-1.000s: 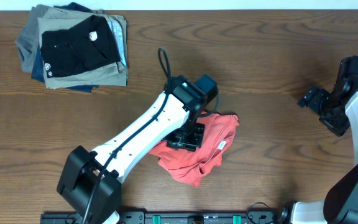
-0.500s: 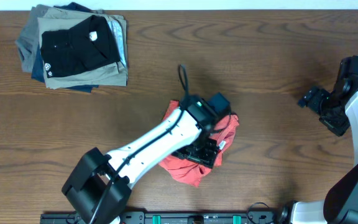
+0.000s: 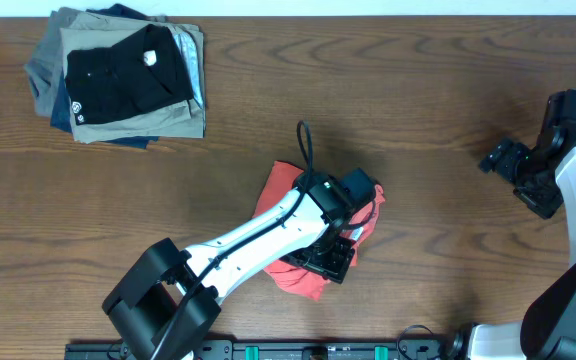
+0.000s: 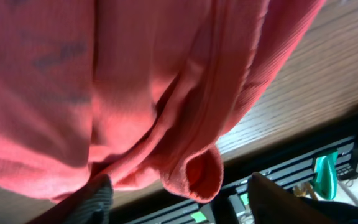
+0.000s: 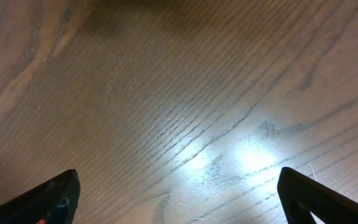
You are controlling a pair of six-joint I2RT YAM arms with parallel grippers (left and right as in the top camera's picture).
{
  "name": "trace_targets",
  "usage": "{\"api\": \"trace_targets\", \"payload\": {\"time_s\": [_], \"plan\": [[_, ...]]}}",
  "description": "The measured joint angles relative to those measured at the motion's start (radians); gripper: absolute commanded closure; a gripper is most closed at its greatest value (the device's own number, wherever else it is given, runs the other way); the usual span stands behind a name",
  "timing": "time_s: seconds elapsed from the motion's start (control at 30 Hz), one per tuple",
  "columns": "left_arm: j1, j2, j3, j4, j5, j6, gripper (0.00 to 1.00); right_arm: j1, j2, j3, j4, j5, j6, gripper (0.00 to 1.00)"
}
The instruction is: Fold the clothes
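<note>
Wooden table [image 3: 418,100], coral-red T-shirt [image 3: 280,188] crumpled, hem curled

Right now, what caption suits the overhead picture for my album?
Left gripper poised over a crumpled coral-red T-shirt on a wooden table, folded garments stacked in the corner.
</note>
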Motion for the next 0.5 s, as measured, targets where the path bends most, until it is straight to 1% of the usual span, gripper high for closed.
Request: {"api": "trace_targets", "payload": {"time_s": [0.2,0.27,0.3,0.37,0.43,0.5], "plan": [[0.000,0.000,-0.009,0.048,0.000,0.000,0.36,0.000,0.000,0.000,0.000,0.000,0.000,0.01],[-0.002,0.000,-0.023,0.064,0.001,0.000,0.38,0.000,0.000,0.000,0.000,0.000,0.000,0.01],[-0.004,0.000,-0.032,0.069,0.003,0.000,0.41,0.000,0.000,0.000,0.000,0.000,0.000,0.01],[-0.008,0.000,-0.047,0.073,0.004,-0.006,0.50,0.000,0.000,0.000,0.000,0.000,0.000,0.01],[-0.016,0.000,-0.057,0.081,0.009,-0.006,0.60,0.000,0.000,0.000,0.000,0.000,0.000,0.01],[-0.027,0.000,-0.060,0.095,0.013,-0.006,0.67,0.000,0.000,0.000,0.000,0.000,0.000,0.01]]}}
